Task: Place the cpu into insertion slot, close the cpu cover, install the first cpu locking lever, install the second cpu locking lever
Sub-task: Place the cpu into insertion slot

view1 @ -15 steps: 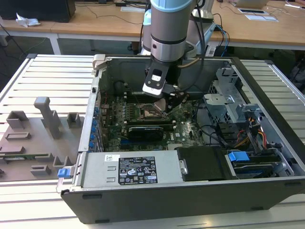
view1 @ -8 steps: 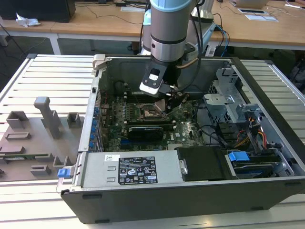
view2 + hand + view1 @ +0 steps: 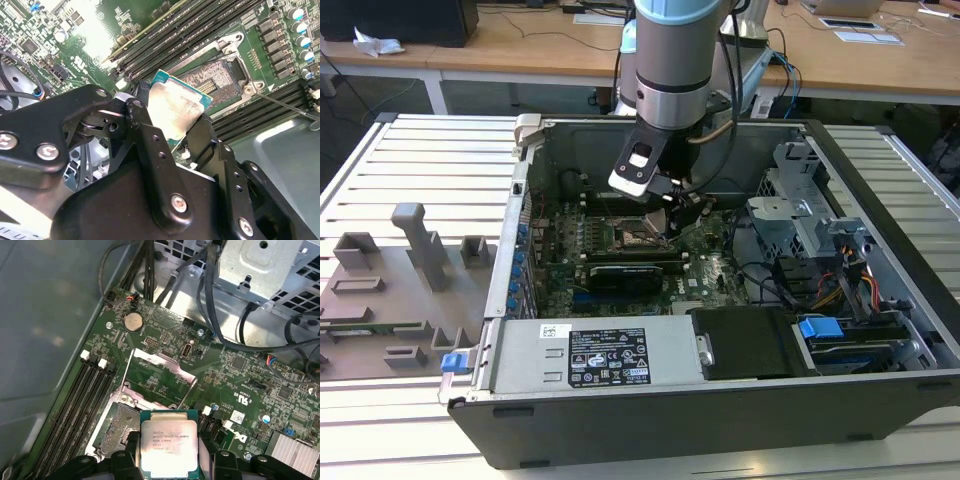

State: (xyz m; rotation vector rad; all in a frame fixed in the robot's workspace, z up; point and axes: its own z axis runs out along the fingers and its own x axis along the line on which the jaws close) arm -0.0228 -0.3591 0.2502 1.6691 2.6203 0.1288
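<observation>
The flat, square cpu (image 3: pixel 167 445) with its shiny grey metal top is squeezed tight between the black jaws, close by the brown insertion slot (image 3: pixel 216 82). The thin silver cpu cover (image 3: pixel 159 374) stands open.

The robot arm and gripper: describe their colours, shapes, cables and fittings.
The arm is a silver-grey cylinder with a pale blue cap and black cables alongside. The gripper is black, with jointed link fingers fastened by silver screws.
</observation>
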